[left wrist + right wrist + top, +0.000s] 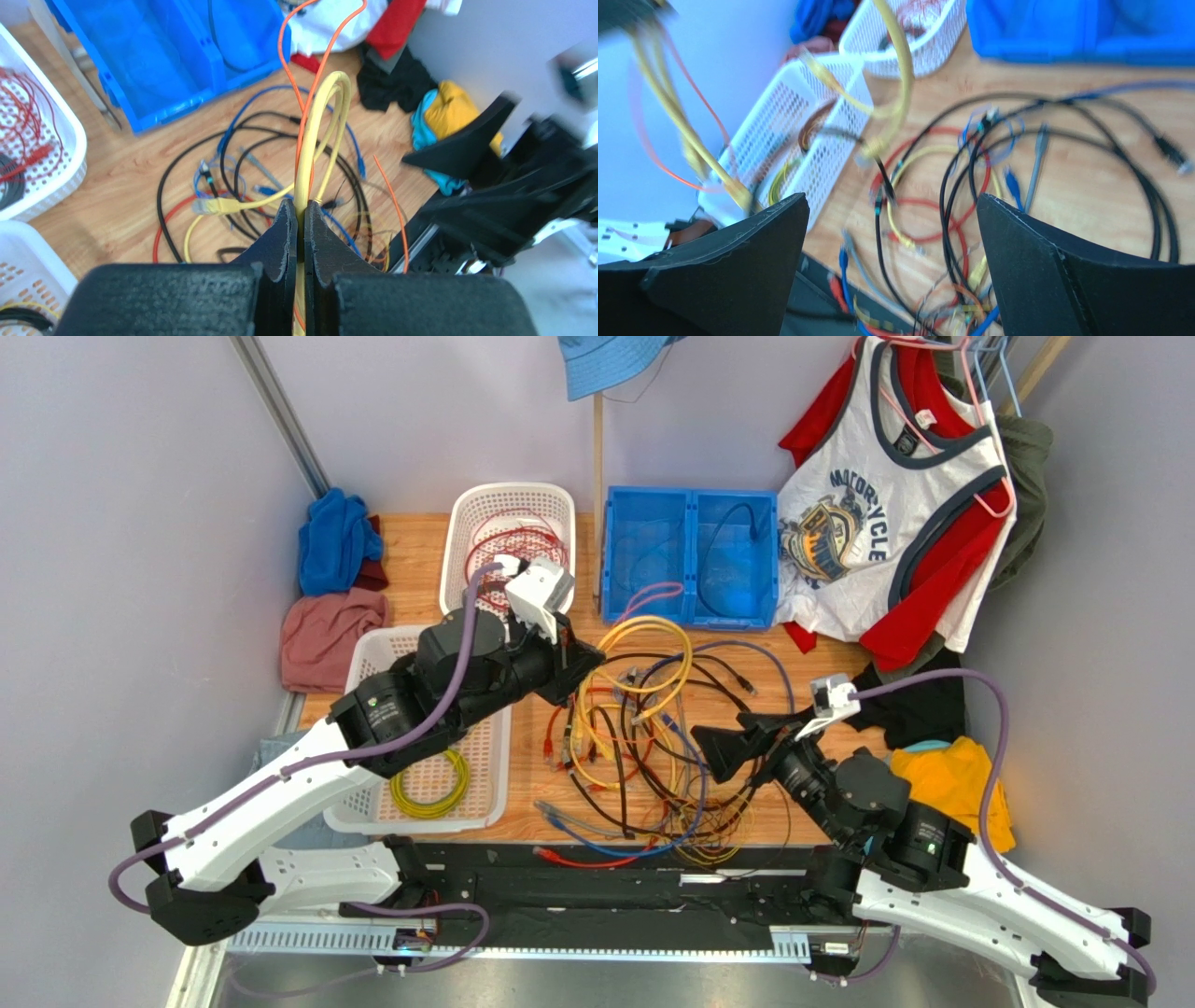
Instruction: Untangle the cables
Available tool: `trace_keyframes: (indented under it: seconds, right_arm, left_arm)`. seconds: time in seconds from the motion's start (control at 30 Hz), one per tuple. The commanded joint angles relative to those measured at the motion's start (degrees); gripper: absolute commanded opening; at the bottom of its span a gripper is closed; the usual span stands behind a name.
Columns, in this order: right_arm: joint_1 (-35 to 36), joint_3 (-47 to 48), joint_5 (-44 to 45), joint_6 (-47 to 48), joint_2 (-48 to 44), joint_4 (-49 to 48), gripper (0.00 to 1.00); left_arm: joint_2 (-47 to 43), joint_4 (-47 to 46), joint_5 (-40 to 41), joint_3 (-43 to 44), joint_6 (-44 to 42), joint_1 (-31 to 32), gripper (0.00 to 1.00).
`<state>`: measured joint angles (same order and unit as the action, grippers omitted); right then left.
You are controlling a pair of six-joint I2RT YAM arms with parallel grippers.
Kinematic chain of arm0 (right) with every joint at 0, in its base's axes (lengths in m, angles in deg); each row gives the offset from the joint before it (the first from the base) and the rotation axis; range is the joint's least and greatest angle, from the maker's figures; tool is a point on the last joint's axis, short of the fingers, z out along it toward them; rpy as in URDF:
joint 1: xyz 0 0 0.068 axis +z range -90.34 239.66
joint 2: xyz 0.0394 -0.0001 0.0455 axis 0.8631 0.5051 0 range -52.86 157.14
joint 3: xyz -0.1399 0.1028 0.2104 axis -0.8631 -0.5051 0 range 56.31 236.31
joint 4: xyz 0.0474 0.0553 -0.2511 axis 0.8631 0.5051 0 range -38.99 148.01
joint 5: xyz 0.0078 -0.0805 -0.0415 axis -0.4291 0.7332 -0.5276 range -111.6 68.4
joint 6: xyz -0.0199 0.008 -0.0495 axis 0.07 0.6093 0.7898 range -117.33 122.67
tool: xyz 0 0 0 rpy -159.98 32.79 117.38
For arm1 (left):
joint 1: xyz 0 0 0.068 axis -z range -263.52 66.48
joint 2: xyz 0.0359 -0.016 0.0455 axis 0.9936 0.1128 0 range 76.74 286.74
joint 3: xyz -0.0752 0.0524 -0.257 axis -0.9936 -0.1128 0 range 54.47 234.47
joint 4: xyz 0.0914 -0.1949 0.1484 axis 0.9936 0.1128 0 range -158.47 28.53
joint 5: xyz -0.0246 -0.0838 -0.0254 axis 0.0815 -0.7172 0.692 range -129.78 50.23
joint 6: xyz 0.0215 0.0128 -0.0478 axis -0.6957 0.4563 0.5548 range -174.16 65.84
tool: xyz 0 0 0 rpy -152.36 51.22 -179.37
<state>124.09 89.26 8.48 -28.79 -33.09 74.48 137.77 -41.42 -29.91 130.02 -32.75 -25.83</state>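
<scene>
The cables [652, 749] lie as a tangled heap of black, yellow, red, blue and orange cords in the middle of the wooden table; the same heap [962, 182] shows in the right wrist view. My left gripper [586, 661] [300, 210] is shut on a yellow cable [330, 105], and a thin orange cord [281, 42] runs through the jaws with it. Both rise from the heap in a loop. My right gripper [723, 742] [892, 203] hovers open over the right side of the heap, with nothing between its fingers.
A white basket [477, 518] with red cords and a blue bin [624, 560] with a black cord stand at the back. A second white basket [368, 651] at left holds a yellow coil [429, 787]. Clothes lie at left [320, 637] and right [961, 777].
</scene>
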Motion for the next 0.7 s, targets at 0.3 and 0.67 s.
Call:
trace_keyframes:
  seconds: [0.3, 0.67]
  right_arm:
    - [-2.5, 13.4, 6.5, 18.0, 19.2, -17.9, 0.85]
    - [-10.4, 16.4, -0.4, 14.5, 30.4, -22.2, 0.44]
  left_arm:
    - [-1.4, -3.1, -4.2, -3.8, -1.1, 0.1, 0.0]
    - [-2.5, -3.6, -6.6, -5.1, -0.9, 0.1, 0.0]
